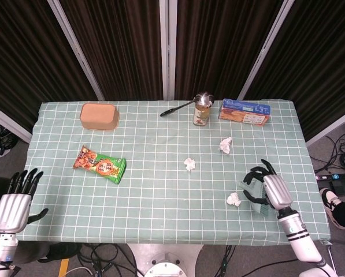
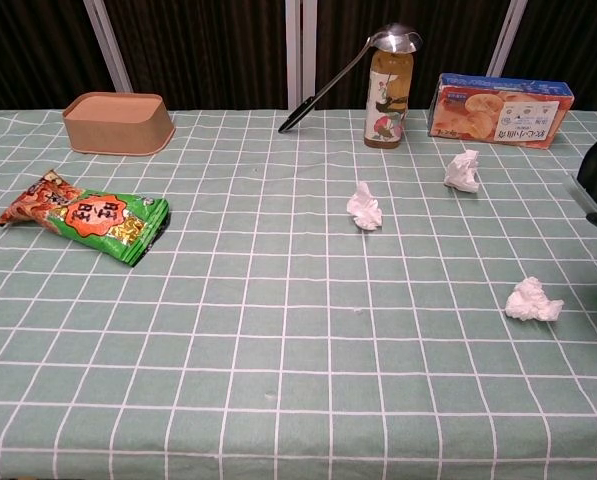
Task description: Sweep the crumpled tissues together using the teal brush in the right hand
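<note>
The right hand [image 1: 270, 189] sits near the front right corner of the table [image 1: 160, 213], its dark fingers curled around the teal brush [image 1: 258, 196], which it grips well above the cloth; in the chest view only the fingertips show at the right border. Three crumpled tissues lie apart from one another. The front tissue [image 1: 234, 199] rests just left of the brush, close to the front edge. The middle tissue [image 1: 189, 164] lies near the centre of the surface, and the far tissue [image 1: 225, 145] sits toward the back right, in front of the cracker box.

The left hand [image 1: 13, 209] hangs off the front left corner, holding nothing, fingers spread apart and pointing toward the back.

Along the back edge stand a tan bowl [image 1: 99, 115] at the left, the bottle with a ladle [image 1: 184, 105] resting on its top (handle slanting left), and the cracker box [image 1: 244, 112] at the right. A snack packet [image 1: 100, 164] lies toward the left edge.
</note>
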